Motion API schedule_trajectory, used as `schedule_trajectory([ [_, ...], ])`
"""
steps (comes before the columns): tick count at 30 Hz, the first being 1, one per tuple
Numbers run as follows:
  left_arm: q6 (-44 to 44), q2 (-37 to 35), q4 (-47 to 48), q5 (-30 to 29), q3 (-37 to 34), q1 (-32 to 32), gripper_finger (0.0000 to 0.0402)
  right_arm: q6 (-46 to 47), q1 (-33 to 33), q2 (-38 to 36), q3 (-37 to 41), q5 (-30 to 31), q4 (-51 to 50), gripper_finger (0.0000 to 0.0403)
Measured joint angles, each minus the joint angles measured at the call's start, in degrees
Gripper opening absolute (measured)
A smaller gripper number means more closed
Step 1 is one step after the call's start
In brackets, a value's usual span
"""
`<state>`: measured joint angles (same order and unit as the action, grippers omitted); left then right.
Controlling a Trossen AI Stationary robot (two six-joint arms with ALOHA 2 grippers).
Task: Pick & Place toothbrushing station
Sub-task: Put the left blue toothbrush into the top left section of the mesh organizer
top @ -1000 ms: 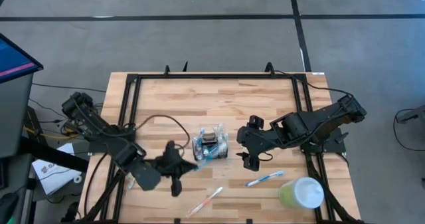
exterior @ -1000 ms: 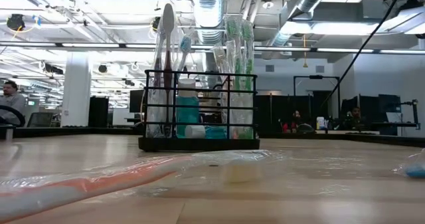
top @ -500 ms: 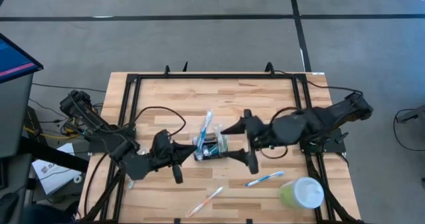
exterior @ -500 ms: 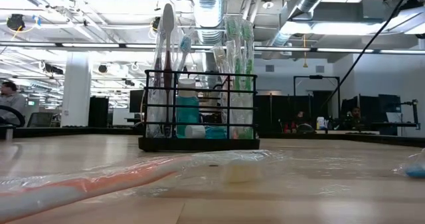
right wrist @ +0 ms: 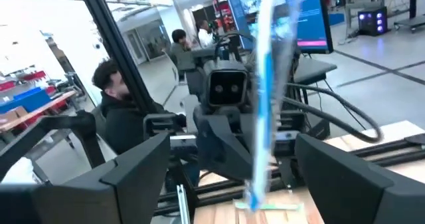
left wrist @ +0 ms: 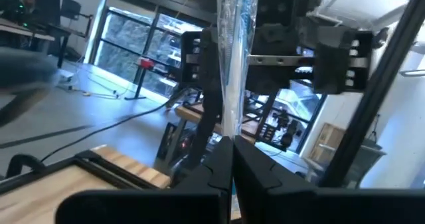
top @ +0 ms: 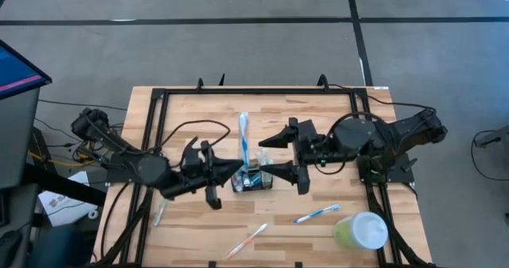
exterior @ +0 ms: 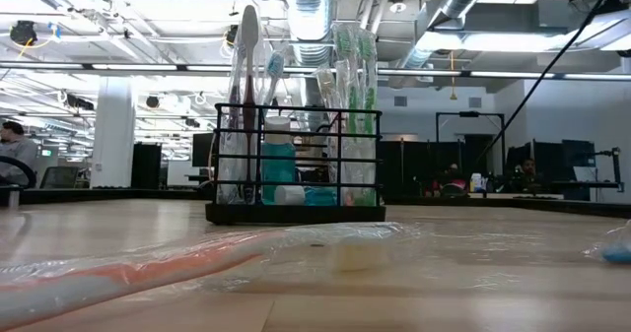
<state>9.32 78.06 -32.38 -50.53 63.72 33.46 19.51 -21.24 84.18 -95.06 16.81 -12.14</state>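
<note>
The toothbrushing station, a black wire box holding several toothbrushes, stands mid-table; it also shows in the low view. My left gripper is at the station's left side, shut on a blue toothbrush in a clear wrapper. The toothbrush also shows in the left wrist view and the right wrist view. My right gripper is at the station's right side, wide open. Its fingers point toward the wrapped toothbrush without touching it. My left gripper pinches one end of the wrapped toothbrush between its two fingertips. The fingers come level from the table's left. The toothbrush stands away from the fingers, its free end over the far side of the station, clear of the table.
A pale green cup with a white lid stands at the near right. A blue wrapped toothbrush and an orange one lie near the front edge; the orange one fills the low view's foreground. People sit in the room beyond.
My left gripper has risen from beside the station's near left, carrying the blue wrapped toothbrush, which has swung from lying low beside the station to pointing toward the far edge. My right gripper has turned toward the table's left, its fingers now pointing toward the toothbrush.
</note>
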Motion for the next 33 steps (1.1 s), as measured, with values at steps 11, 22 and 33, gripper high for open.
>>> schedule_trajectory([
  [11, 1.6, 0.0, 0.2, 6.5, 0.0, -4.4, 0.0000, 1.4, 3.3, 1.4, 0.2, -0.3, -0.9, 0.0314],
  [22, 3.0, 0.2, 0.5, 10.4, 0.0, -7.1, 0.0000, 1.5, 6.5, 1.5, 0.1, -0.3, -0.8, 0.0314],
  [33, 3.1, 0.2, 0.5, 10.4, 0.0, -7.5, 0.0000, 3.0, 7.7, 1.5, 0.1, -0.5, -4.6, 0.0241],
])
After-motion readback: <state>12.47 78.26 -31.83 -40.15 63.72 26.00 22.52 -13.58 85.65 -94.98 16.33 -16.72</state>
